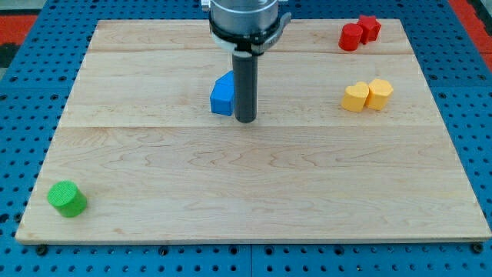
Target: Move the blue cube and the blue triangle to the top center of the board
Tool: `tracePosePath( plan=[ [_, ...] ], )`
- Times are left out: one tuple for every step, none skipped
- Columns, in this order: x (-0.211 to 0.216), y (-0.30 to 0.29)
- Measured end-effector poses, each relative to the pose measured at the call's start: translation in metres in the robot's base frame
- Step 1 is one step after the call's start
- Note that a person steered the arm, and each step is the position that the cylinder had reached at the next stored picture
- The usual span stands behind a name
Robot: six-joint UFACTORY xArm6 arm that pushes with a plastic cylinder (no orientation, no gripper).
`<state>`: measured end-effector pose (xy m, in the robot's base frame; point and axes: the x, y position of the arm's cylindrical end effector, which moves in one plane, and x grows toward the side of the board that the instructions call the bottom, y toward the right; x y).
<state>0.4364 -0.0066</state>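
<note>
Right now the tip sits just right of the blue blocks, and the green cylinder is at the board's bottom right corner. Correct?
One thing is wrong: the green cylinder is at the board's bottom left corner, as the camera view shows. My tip does sit just to the view's right of the blue blocks.

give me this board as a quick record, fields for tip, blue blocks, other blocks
tip: my tip rests on the wooden board, just at the view's right of the blue blocks
blue blocks: two blue blocks show, upper centre, a cube and, touching it behind, a triangle
red blocks: two red blocks touching, view's top right
yellow blocks: two yellow blocks touching, below the red pair
green block: green cylinder, view's bottom left corner
</note>
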Motion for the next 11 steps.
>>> tracePosePath(
  plan=[
    [-0.001, -0.027],
    [-0.025, -0.012],
    [-0.052, -0.010],
    [-0.070, -0.010],
    [-0.035, -0.011],
    [-0.021, -0.030],
    [-0.049, -0.035],
    [-0.090, -0.035],
    [-0.118, -0.035],
    [-0.143, -0.035],
    [-0.143, -0.031]
  ],
)
